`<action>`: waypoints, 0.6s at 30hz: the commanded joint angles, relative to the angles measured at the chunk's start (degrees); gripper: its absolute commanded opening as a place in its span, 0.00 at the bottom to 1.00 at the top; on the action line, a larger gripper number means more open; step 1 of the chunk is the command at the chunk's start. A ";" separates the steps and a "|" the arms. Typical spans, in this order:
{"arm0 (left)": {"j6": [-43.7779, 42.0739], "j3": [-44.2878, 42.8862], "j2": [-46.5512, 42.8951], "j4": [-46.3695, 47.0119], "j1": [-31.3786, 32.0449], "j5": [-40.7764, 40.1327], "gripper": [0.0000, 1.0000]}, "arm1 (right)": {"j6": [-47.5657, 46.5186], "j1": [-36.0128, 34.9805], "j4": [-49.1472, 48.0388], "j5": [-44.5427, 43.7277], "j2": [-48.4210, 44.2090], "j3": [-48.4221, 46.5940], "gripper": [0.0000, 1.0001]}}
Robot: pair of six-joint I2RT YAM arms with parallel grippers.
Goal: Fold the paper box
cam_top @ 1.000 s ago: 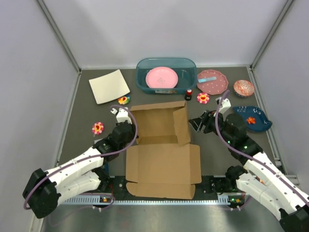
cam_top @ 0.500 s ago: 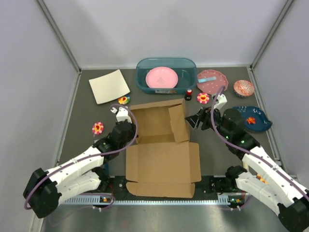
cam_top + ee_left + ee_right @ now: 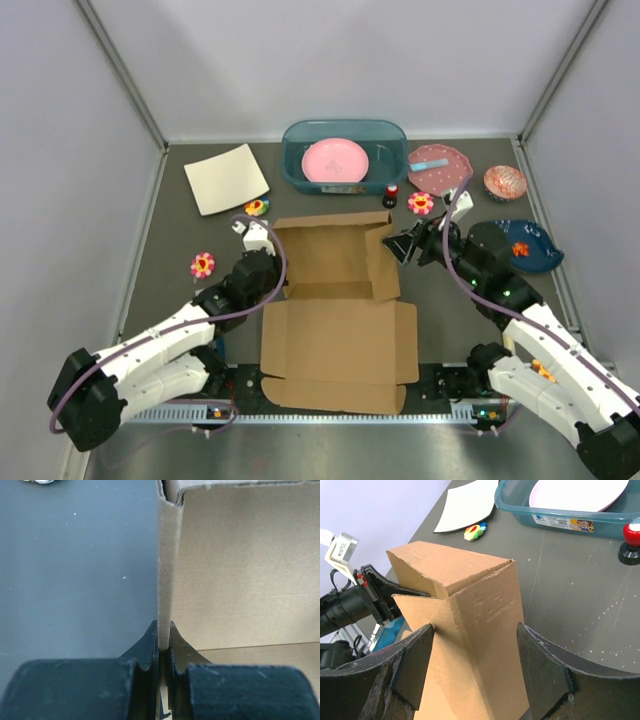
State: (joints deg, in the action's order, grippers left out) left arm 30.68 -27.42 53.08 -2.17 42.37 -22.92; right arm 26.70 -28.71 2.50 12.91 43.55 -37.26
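Carried the right gripper (image 3: 400,245) left and a little farther, from just right of the box (image 3: 335,340) to astride its right flap (image 3: 383,262). Spread the jaws wider. Tipped that flap inward midway, then swung it back out, nearer upright.

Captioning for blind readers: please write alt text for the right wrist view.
The open right gripper frames an upright flap of the brown box, whose far wall the left gripper pinches. Behind lie a cream sheet, a flower toy and a teal bin holding a pink plate.
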 commanded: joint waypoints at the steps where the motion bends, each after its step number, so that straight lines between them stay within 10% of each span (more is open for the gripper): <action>1: 0.09 -1.41 -2.01 4.98 0.08 2.43 0.00 | -2.44 0.15 0.04 -0.08 -0.14 -2.21 0.68; 18: -2.38 -3.52 -1.75 7.18 0.08 6.66 0.00 | -6.91 -0.99 6.29 -6.99 9.44 -6.07 0.52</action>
State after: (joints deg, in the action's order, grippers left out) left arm 28.03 -27.44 51.92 -0.89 42.35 -18.81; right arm 22.04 -28.80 9.04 11.38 51.99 -39.35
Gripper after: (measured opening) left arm 0.055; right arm 0.564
